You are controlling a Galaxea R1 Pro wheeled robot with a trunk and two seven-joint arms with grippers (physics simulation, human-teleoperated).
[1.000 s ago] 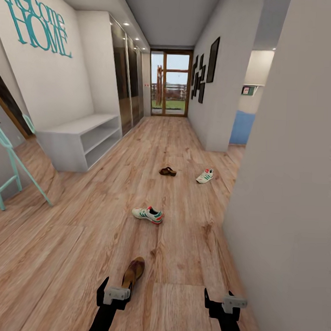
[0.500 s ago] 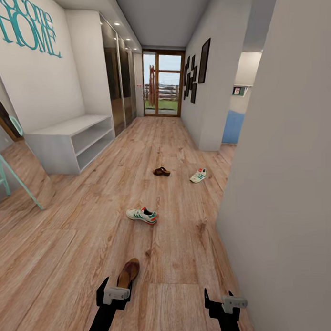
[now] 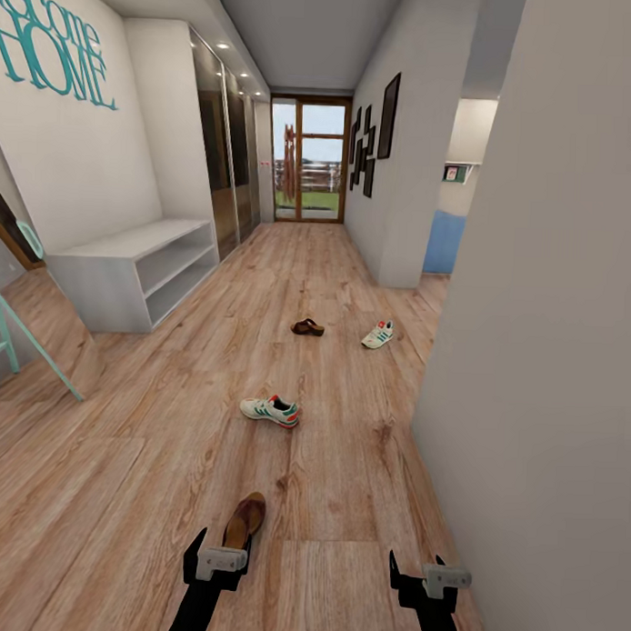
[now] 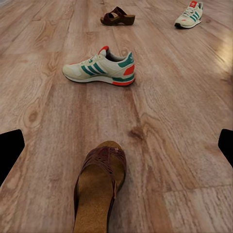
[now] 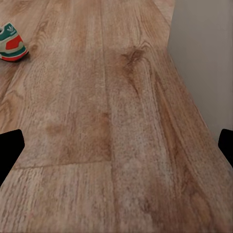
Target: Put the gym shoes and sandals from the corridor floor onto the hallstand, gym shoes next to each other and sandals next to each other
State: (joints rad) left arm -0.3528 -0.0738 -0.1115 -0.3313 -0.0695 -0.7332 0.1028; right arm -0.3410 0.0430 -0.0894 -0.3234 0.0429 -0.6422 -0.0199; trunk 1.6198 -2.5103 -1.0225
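Here, from the head, we see all four shoes on the floor (image 3: 147,455), well apart; the rack (image 3: 127,254) waits left. Driving on, we could nudge the near sandal (image 3: 245,520) by our left gripper (image 3: 218,561). The right gripper (image 3: 431,579) hangs free. At the left wrist, fingertips spread wide; the sandal's heel is cut off. At the right wrist, likewise spread; one sneaker (image 5: 10,42) is half cropped
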